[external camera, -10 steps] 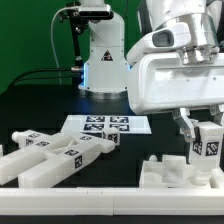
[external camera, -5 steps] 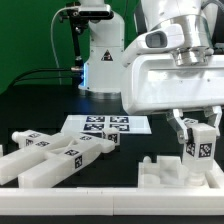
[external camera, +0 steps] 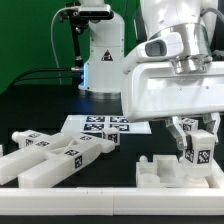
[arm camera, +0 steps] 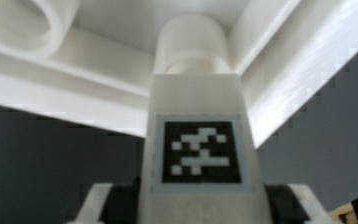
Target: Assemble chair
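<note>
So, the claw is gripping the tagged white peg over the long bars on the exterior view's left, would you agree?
Not quite. The claw does grip the tagged white peg, but over the white panel on the exterior view's right, not over the long bars, which lie apart on the left. The exterior view shows this.

Marker board (external camera: 104,125) (flat) on black table (external camera: 40,102)
</note>
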Available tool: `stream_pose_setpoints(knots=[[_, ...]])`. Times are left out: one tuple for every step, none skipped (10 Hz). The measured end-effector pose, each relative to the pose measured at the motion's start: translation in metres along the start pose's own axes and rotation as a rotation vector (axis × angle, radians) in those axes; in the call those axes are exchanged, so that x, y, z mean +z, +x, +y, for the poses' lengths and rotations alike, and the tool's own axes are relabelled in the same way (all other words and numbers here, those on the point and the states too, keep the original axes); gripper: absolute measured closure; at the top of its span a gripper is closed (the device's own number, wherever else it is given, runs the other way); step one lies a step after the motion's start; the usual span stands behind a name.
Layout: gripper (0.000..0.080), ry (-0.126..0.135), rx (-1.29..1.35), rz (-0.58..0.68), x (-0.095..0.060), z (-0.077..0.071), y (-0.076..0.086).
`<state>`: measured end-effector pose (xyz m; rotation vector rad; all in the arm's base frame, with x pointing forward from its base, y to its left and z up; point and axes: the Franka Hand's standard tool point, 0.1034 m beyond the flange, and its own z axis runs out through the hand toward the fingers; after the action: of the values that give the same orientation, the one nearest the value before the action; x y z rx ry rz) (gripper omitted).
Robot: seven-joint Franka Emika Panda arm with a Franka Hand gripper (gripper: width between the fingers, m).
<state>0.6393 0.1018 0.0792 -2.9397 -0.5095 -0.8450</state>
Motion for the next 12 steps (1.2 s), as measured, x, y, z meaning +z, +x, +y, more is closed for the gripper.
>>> stream_pose_setpoints(knots=[[0.0514, 0.0, -0.001, 0.002, 0.0, -0.002, 0.0], [0.0514, -0.003, -0.001, 0.015, 0.001, -0.007, 0.001], [0.0514, -0.004, -0.004, 0.021, 0.001, -0.01, 0.002], [0.0462, -0.005, -0.003, 0.02, 0.001, -0.008, 0.002], [0.0308, 0.005, -0.003, 0.004, 0.002, -0.011, 0.0], [0.0308, 0.019, -0.004, -0.018, 0.003, -0.015, 0.0], [0.0185, 0.016, -0.001, -0.016, 0.002, -0.013, 0.0], [0.0185, 0.031, 0.062, -0.05, 0.001, -0.011, 0.002], [0.0155, 0.063, 0.124, -0.134, 0.0, -0.011, 0.003], [0.0155, 0.091, 0.168, -0.229, -0.001, -0.007, 0.001], [0.0151, 0.11, 0.21, -0.3, -0.004, -0.004, 0.001], [0.015, 0.123, 0.258, -0.352, -0.006, -0.005, 0.006]])
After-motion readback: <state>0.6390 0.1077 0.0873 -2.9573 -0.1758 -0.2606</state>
